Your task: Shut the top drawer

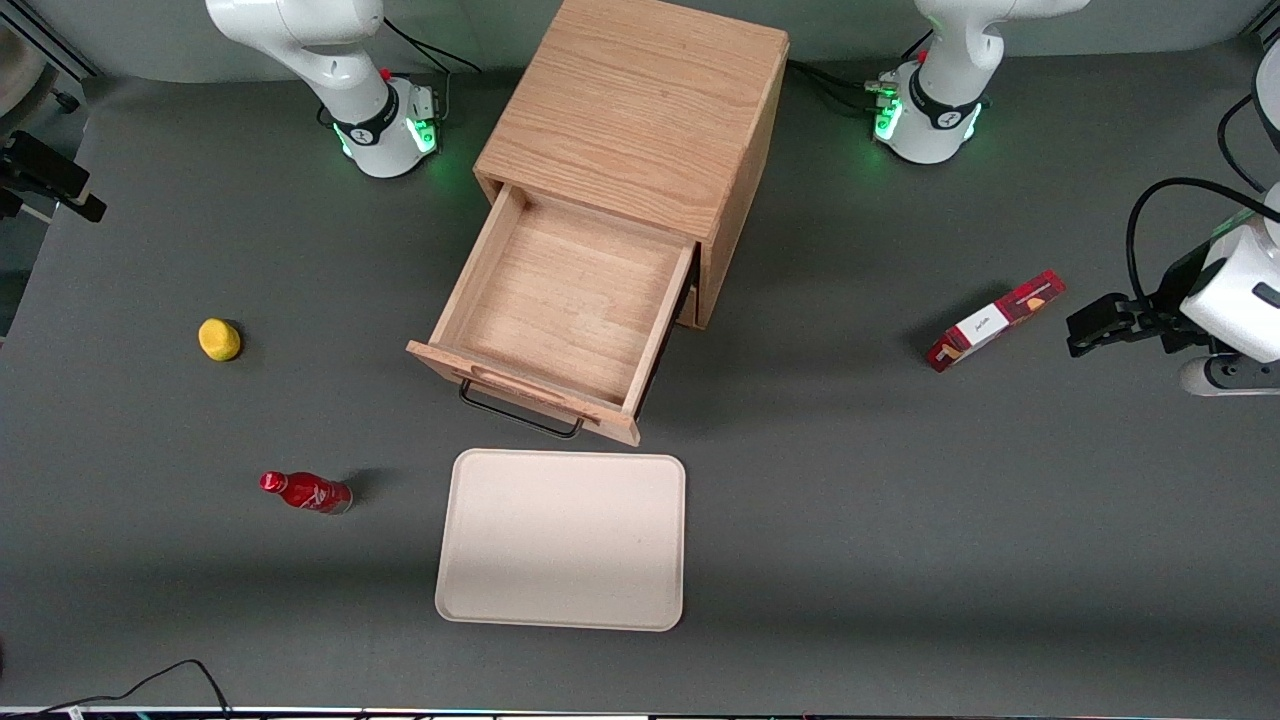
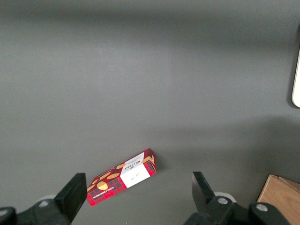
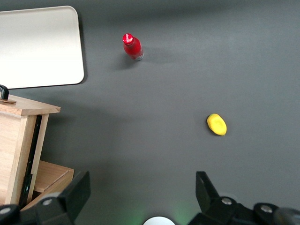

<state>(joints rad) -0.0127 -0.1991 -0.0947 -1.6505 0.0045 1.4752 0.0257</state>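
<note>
Front view: top drawer [image 1: 560,310] seen pulled fully out of the cabinet [image 1: 640,100], nothing yet engaged; right wrist view: gripper [image 3: 140,199] held spread and empty beside the cabinet, approach to the drawer front judged next.

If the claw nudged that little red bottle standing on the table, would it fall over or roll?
The red bottle looks tall for its narrow base, so a push near its cap would probably tip it. Its body seems round, so once down it would likely roll on the flat grey table. The claw hangs open, well away from it, nearer the yellow lemon.
</note>
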